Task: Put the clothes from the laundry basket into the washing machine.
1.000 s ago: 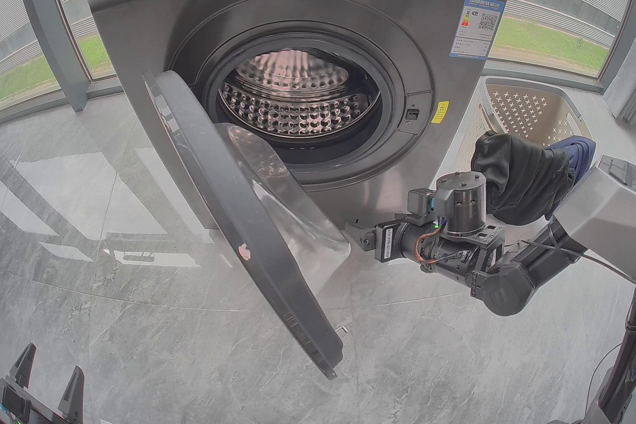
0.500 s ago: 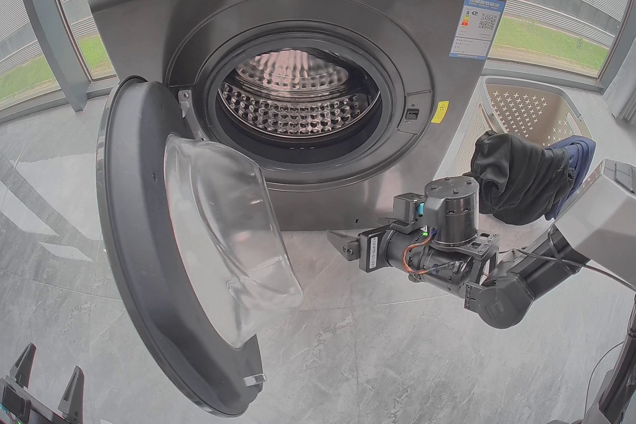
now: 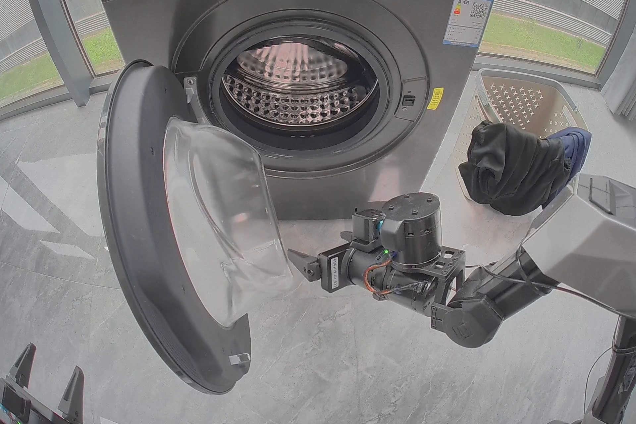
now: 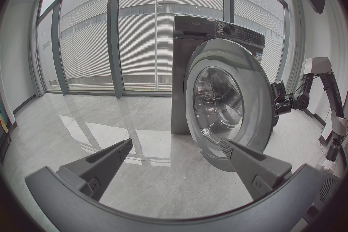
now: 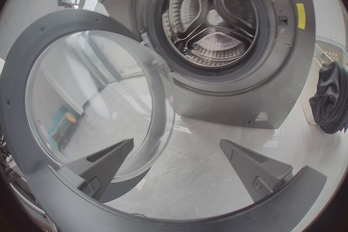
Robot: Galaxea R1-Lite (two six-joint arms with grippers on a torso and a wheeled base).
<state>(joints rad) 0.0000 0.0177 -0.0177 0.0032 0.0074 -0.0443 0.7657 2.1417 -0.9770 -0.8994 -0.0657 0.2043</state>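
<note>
1. The left end effector point(image 3: 48, 375) sits low at the robot's far left, above the grey floor point(image 3: 371, 372). It is released: its fingers point(image 4: 105, 164) are spread wide apart with nothing between them.
2. The door point(image 3: 132, 213) of the washing machine point(image 3: 152, 14) hangs swung open to the left on its hinge. Its clear glass bowl bulges toward the right.
3. The drum point(image 3: 298, 81) lies open to view behind the round opening. Bare perforated metal and raised ribs show inside it.
4. The right end effector point(image 3: 299, 261) hovers low in front of the machine, below the opening and just beside the door's glass bowl, pointing left. It is released too: its fingers point(image 5: 253, 167) stand well apart and grasp nothing.
5. The laundry basket point(image 3: 530, 107) stands on the floor just beside the machine's right side.
6. A black garment point(image 3: 513, 170) is bunched over the basket's near rim and hangs down its front.
7. A blue garment point(image 3: 573, 144) shows at the black one's right edge, touching it. Both clothes are at the basket, well apart from either end effector.
</note>
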